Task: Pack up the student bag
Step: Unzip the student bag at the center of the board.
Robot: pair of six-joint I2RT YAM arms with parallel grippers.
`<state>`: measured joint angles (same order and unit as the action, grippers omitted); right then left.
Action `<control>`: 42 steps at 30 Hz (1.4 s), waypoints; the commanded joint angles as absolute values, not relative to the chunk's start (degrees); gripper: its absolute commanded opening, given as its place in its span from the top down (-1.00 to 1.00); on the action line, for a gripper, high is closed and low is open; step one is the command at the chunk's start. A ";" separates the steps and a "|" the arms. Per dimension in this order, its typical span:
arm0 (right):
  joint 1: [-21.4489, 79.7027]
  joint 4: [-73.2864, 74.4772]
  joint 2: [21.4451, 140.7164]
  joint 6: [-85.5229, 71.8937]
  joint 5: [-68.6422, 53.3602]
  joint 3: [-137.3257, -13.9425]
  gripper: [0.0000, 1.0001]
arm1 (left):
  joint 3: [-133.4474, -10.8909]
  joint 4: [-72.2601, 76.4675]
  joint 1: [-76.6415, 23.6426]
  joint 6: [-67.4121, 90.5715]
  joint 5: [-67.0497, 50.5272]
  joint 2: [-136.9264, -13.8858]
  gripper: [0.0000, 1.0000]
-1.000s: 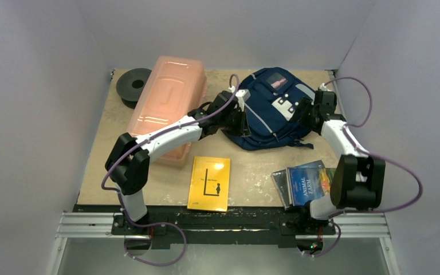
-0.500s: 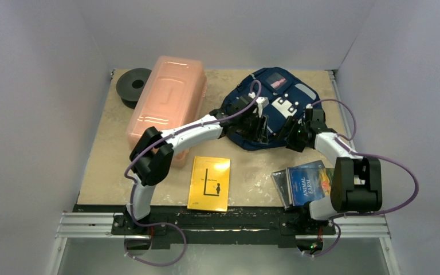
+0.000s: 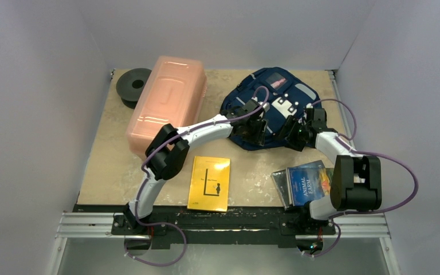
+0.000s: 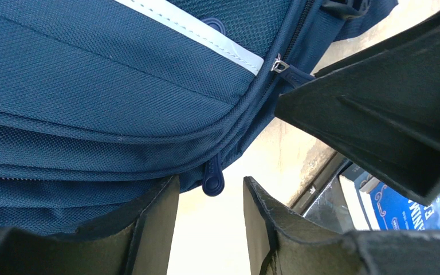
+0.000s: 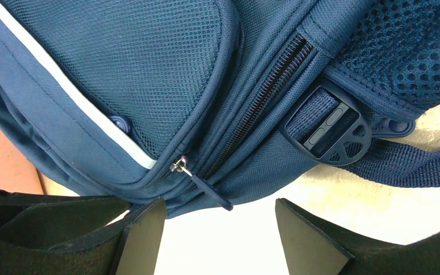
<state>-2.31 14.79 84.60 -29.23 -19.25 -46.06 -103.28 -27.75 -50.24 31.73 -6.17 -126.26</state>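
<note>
The navy student bag (image 3: 275, 103) lies flat at the back middle of the table. Both grippers sit at its near edge, facing each other. My left gripper (image 3: 258, 130) is open, and a round navy zipper pull (image 4: 213, 179) hangs just beyond its fingertips (image 4: 160, 200). My left gripper (image 4: 211, 192) holds nothing. My right gripper (image 3: 291, 130) is open and empty. In the right wrist view a slim zipper pull (image 5: 211, 193) on a metal slider hangs just ahead of the gap of the right gripper (image 5: 217, 209). A strap buckle (image 5: 327, 129) lies to its right.
A yellow book (image 3: 209, 183) lies at the near middle. An "Animal Farm" book (image 3: 309, 182) on a clear case lies at the near right. A long pink plastic box (image 3: 166, 106) and a black spool (image 3: 133, 85) stand at the back left.
My left arm has come down at the bag's near edge. My right gripper has come down from the bag's right side to the same edge.
</note>
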 commanded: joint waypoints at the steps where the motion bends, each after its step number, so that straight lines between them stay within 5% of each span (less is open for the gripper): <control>1: -2.55 14.34 82.14 -27.03 -20.52 -48.13 -0.48 | -107.61 -28.01 -50.34 29.66 -3.09 -127.81 0.19; 11: -2.55 16.87 81.14 -25.39 -18.81 -50.20 -0.47 | -107.19 -29.60 -51.29 29.22 -2.70 -129.17 0.26; 18: -2.30 17.52 76.63 -21.50 -16.33 -48.84 -0.44 | -105.74 -29.14 -51.25 26.01 3.43 -126.50 1.00; 24: 7.01 18.46 70.27 -13.69 1.38 -50.67 -0.45 | -98.47 -20.87 -51.31 25.97 3.52 -114.79 1.00; 33: 7.31 -11.23 54.53 11.16 -16.25 -31.79 -0.54 | -95.66 -16.44 -49.73 32.55 -6.18 -109.79 1.00; 42: 7.45 -17.04 57.23 24.54 -28.96 -29.63 0.43 | -94.55 -15.27 -47.86 34.89 -11.22 -109.31 1.00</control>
